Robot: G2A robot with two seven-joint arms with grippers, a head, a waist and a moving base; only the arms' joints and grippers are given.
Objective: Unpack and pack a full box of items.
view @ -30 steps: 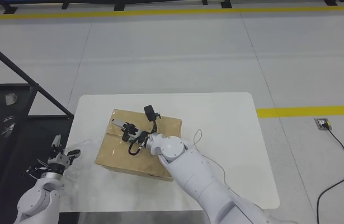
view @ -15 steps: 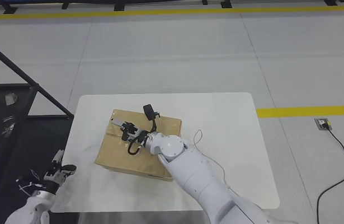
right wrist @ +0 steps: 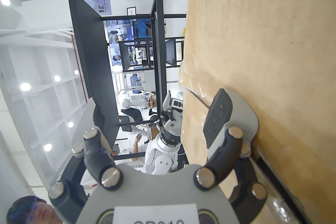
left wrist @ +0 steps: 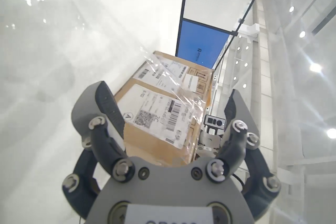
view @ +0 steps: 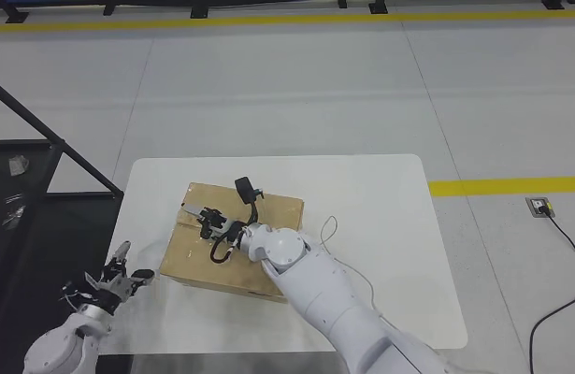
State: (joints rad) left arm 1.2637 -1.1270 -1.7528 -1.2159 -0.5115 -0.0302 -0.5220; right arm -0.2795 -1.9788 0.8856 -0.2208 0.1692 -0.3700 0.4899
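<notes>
On the table (view: 380, 234), taped box (view: 189, 257), right hand (view: 212, 222) wide over its top, left hand (left wrist: 168, 92) wide facing its labels (left wrist: 157, 110).

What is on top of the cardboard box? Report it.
The open right gripper sits over the top of the cardboard box, near one edge. The box is closed, so anything inside is hidden.

White arms (view: 334, 299), grey black-padded hands (left wrist: 169, 97)

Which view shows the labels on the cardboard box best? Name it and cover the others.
Left wrist view: the labels face that camera, framed by the open left gripper. The top view gives the cardboard box whole, labels barely visible. The right wrist view gives plain cardboard beside the right gripper.
</notes>
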